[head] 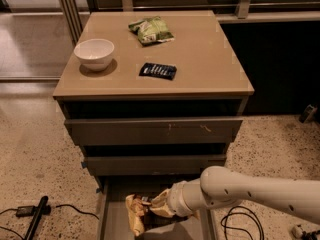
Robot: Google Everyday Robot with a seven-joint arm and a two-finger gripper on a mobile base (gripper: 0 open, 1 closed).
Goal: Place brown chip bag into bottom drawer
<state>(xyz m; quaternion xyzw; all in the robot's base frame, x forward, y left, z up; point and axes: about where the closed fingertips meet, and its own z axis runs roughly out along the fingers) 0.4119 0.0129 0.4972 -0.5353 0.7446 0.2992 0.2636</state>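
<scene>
Gripper low over bottom drawer, clamped on brown chip bag, which hangs just off its tip. I judge it light, crinkly, slippery foil; the crimped end grips best.

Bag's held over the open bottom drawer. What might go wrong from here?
1. The brown chip bag hangs crumpled from the gripper, left of centre over the bottom drawer. Released here, it may land on edge or against the left wall and could jam the drawer when it closes.
2. The arm sits just below the middle drawer front; a straight lift out may strike it.
</scene>
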